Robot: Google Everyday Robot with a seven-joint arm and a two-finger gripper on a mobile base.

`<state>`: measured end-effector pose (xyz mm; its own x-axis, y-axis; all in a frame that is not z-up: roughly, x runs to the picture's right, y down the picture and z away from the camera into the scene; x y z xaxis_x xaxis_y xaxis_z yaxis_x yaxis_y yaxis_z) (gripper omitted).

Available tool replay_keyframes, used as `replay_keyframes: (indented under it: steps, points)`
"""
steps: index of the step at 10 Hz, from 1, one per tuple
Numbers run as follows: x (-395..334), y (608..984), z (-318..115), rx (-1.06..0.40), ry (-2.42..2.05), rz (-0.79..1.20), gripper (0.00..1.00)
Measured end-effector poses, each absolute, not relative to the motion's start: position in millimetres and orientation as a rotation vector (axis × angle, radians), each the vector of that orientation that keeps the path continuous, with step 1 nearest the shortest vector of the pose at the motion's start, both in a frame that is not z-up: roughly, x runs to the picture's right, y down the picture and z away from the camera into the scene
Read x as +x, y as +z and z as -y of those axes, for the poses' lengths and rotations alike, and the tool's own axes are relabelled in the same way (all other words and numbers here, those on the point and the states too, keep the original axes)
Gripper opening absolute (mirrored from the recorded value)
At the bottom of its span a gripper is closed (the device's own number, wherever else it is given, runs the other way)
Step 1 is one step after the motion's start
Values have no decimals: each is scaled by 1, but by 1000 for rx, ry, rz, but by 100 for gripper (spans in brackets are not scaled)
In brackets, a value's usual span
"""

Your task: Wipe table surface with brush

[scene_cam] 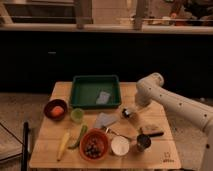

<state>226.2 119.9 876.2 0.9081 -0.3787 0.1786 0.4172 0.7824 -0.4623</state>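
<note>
Looking down on a light-wood table (46,150) that is carrying a spread of kitchen things, with a dark counter running behind it.

At the far left a red bowl (55,109) is holding something orange. In front of it a yellow vegetable (63,145) is lying lengthwise, and a green vegetable (79,136) is lying just beside that. A green cup (76,115) is standing between the red bowl and a green tray (80,92). The tray is sitting at the back of the table with a pale grey item (103,97) lying inside it.

Toward the front, an orange bowl (94,136) is holding dark round fruit. A grey cloth (105,120) is lying just behind it. A white cup (120,145) is standing to its right, with a spoon (116,133) lying near it.

The brush (128,113) is resting on the table near the middle, just off the tray's front right corner, its dark round head showing a whitish spot.

The gripper (134,108) is hanging right at the brush, on its right side. Whether it is gripping the brush cannot be told, but it is shut.

The white arm (175,102) is entering from the right edge and rising leftward to a bent elbow. From there it is dropping down and left to the gripper.

Further right, a dark cup (143,142) and a tan block (152,130) are sitting near each other, and a logo (167,160) is marking the front right corner.
</note>
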Motion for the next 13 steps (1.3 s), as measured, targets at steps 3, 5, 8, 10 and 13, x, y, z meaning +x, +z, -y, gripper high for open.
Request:
replay_keyframes:
  steps: [3, 5, 8, 10, 13]
  points:
    - [219, 881, -125, -524, -468, 49, 0]
    - [216, 886, -132, -544, -481, 43, 0]
    - [220, 893, -144, -577, -486, 23, 0]
    - [234, 896, -147, -591, -476, -9, 0]
    - [272, 903, -139, -599, -438, -82, 0]
